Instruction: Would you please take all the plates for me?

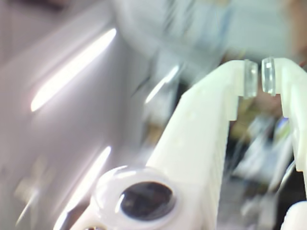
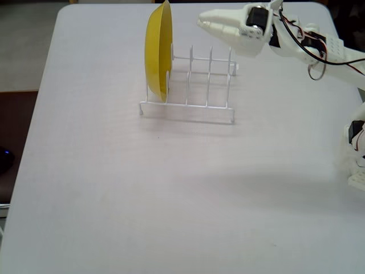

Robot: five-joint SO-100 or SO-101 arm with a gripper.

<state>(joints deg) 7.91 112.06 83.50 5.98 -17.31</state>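
Because the white wire rack (image 2: 194,85) props it on edge in its left end slot in the fixed view, the yellow plate (image 2: 158,50) offers its rim to the claw (image 2: 201,23), poised high beside it, tips nearly together, holding nothing. No other plates show. The wrist view is smeared; only pads (image 1: 250,78) read clearly.

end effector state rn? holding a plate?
End effector: nearly shut, pads almost touching, nothing between them. It holds no plate; the yellow plate stands in the white wire rack.
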